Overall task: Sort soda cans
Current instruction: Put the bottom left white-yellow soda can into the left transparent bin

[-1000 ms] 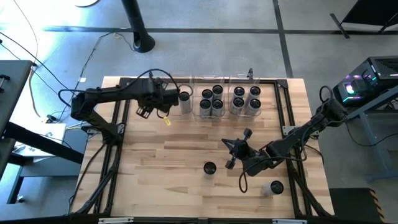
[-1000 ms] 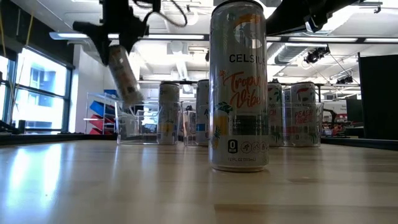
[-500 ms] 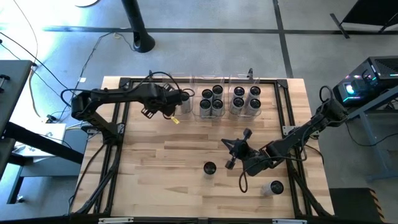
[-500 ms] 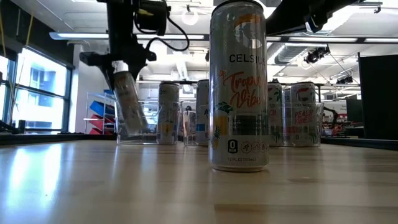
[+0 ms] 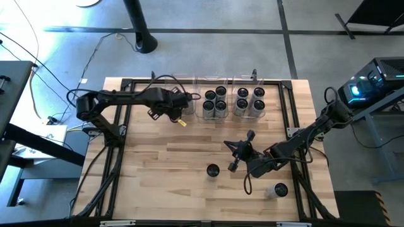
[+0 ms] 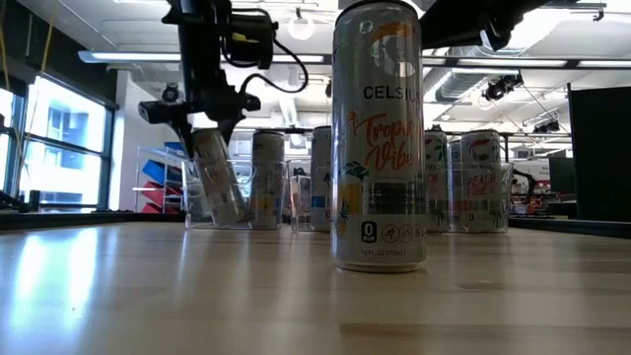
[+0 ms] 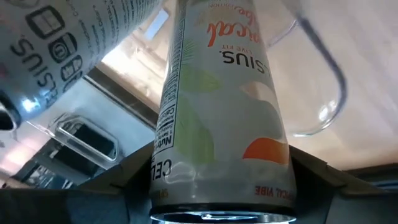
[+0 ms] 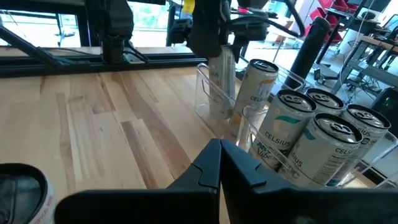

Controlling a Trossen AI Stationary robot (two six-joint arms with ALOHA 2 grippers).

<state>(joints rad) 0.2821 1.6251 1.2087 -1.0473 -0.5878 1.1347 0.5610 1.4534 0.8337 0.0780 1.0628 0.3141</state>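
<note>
- Grey concrete floor [image 5: 208,16] around the wooden bench [image 5: 189,157].
- Bright window [image 6: 59,138] at far left.
- Ceiling lights [image 6: 301,25] and exposed ducts [image 6: 473,74] overhead.

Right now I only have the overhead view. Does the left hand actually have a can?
Observer: Yes. In the low view the left hand grips a can by its top, and the can is tilted.
Operator: Over the bin or in it?
Observer: Its lower end is inside the left bin. I cannot tell whether it touches the floor.
Operator: Anything else in that bin?
Observer: The right wrist view shows a second can standing there, right beside it.
</note>
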